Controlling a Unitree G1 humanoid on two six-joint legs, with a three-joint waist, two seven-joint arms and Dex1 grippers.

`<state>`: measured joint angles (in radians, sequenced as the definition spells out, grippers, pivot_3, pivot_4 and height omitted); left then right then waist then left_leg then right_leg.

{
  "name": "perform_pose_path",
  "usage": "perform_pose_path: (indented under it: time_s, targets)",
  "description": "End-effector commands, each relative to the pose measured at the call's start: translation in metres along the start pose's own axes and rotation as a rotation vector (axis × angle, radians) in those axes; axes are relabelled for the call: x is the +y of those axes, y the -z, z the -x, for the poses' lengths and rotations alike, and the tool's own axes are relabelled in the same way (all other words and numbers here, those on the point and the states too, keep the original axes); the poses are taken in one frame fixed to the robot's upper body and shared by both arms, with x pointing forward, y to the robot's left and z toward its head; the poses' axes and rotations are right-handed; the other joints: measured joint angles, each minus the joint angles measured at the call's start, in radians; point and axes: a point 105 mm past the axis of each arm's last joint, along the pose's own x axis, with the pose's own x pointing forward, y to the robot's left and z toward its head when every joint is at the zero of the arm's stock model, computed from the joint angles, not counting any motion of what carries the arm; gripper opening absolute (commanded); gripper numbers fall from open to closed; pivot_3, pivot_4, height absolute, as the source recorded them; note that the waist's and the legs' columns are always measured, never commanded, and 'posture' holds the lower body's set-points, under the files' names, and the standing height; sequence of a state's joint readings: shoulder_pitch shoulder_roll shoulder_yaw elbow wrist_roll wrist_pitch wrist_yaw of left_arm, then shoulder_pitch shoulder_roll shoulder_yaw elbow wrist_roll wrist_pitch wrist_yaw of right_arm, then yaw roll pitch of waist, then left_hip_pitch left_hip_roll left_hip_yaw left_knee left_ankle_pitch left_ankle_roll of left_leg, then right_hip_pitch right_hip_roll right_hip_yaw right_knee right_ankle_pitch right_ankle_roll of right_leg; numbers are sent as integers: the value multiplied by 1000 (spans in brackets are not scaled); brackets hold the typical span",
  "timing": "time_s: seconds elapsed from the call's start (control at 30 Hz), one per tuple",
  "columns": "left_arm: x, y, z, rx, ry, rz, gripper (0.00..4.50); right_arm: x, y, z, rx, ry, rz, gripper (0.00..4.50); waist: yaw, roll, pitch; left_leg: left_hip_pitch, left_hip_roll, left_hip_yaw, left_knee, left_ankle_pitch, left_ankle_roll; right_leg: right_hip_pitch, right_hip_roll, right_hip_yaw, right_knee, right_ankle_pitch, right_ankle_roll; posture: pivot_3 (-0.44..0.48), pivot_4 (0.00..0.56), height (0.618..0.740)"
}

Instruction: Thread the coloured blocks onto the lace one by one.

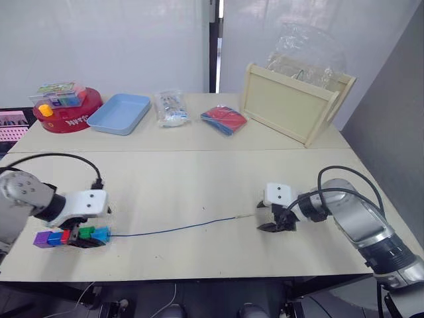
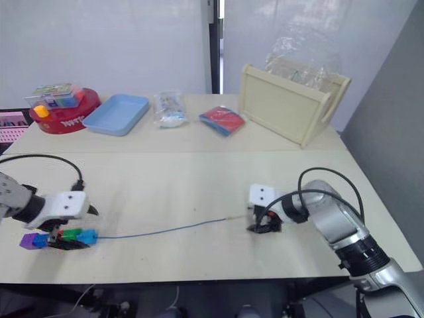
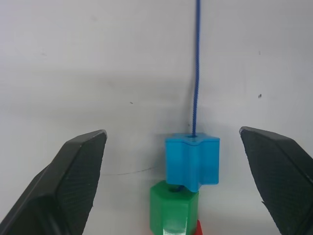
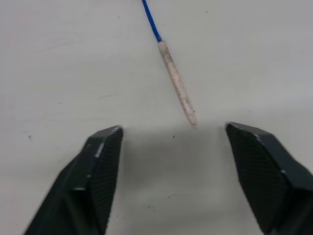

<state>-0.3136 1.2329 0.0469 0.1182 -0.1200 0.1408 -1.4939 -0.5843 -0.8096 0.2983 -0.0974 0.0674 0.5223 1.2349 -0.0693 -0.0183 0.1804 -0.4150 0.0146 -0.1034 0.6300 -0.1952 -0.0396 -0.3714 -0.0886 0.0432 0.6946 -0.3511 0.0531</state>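
Five coloured blocks lie in a row on the table at the near left: purple (image 1: 42,238), blue (image 1: 54,237), red (image 1: 65,235), green (image 1: 85,232) and light blue (image 1: 101,234). The dark-blue lace (image 1: 179,228) enters the light blue block (image 3: 191,159) and runs right across the table. Its pale stiff tip (image 4: 177,88) lies flat. My left gripper (image 3: 173,142) is open, with one finger on each side of the light blue and green (image 3: 173,213) blocks, touching neither. My right gripper (image 4: 173,129) is open just short of the tip, holding nothing.
Along the far side of the table stand a red round tin (image 1: 66,114), a light-blue tray (image 1: 119,112), a clear packet (image 1: 171,108), a red-and-blue packet (image 1: 224,120) and a tilted wooden box (image 1: 291,109). A black cable (image 1: 59,156) loops over my left arm.
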Motion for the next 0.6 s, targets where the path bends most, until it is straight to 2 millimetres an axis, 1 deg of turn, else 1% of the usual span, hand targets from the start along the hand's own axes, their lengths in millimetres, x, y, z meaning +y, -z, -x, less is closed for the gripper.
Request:
perform_pose_path:
  time_s: [0.03, 0.1, 0.17, 0.2, 0.23, 0.33, 0.4, 0.43, 0.47, 0.53, 0.6]
  targets:
    - [1, 3, 24, -112, -68, 112, 4500, -7, -12, 20, -71, 33, -25, 4478, -2, 0, 0, 0, 0, 0, 0, 0, 0, 0, 0, 0, 0, 0, 0, 0, 150, 740]
    - [-5, 18, 35, -152, -88, 185, 4500, -9, -13, 27, -124, 38, -76, 4478, -3, 0, 0, 0, 0, 0, 0, 0, 0, 0, 0, 0, 0, 0, 0, 0, 150, 740]
    - [-6, 26, 46, -229, -134, 266, 4500, -13, -11, 34, -152, 54, -103, 4478, -3, 0, 0, 0, 1, 1, -1, 0, 0, -1, 0, 0, 0, 0, 0, 0, 150, 740]
    - [-11, 39, 51, -202, -145, 282, 4500, -18, -11, 40, -175, 77, -120, 4478, -1, 0, 0, 0, 1, 1, -1, 0, 0, -1, 0, 0, 0, 0, 0, 0, 150, 740]
    - [-16, 46, 56, -208, -151, 303, 4500, -23, -10, 45, -199, 102, -134, 4478, -1, 0, 0, 0, 1, 1, -1, 0, 0, -1, 0, 0, 0, 0, 0, 0, 150, 740]
    - [-12, 51, 79, -382, -280, 421, 4500, -34, -7, 58, -248, 165, -167, 4478, 0, 0, 0, 1, 0, 2, -1, 0, 0, -1, -1, 0, 0, 0, 0, 0, 150, 740]
    - [-16, 64, 90, -390, -352, 446, 4500, -39, -3, 68, -279, 199, -205, 4478, 2, 0, 0, 1, 0, 2, -1, 0, 0, -1, -1, 0, 0, 0, 0, 0, 150, 740]
    - [-18, 76, 94, -371, -407, 483, 4500, -41, 1, 73, -295, 215, -233, 4478, 1, 0, 0, 1, 0, 2, -1, 0, 0, -1, -1, 0, 0, 0, 0, 0, 150, 740]
    - [-22, 83, 97, -380, -430, 527, 4500, -41, 4, 78, -311, 229, -260, 4478, 1, 0, 0, 1, 0, 2, -1, 0, 0, -1, -2, 0, 0, 0, 0, 0, 150, 740]
    - [-24, 89, 111, -483, -524, 610, 4500, -40, 11, 86, -317, 250, -291, 4478, 1, 0, 0, 1, 0, 3, -2, 0, 0, -1, -2, 0, 0, 0, 0, 0, 150, 740]
    - [-29, 110, 121, -499, -671, 708, 4500, -38, 18, 95, -334, 279, -315, 4478, 1, 0, 0, 1, 0, 3, -2, 0, 0, -1, -2, 0, 0, 0, 0, 0, 150, 740]
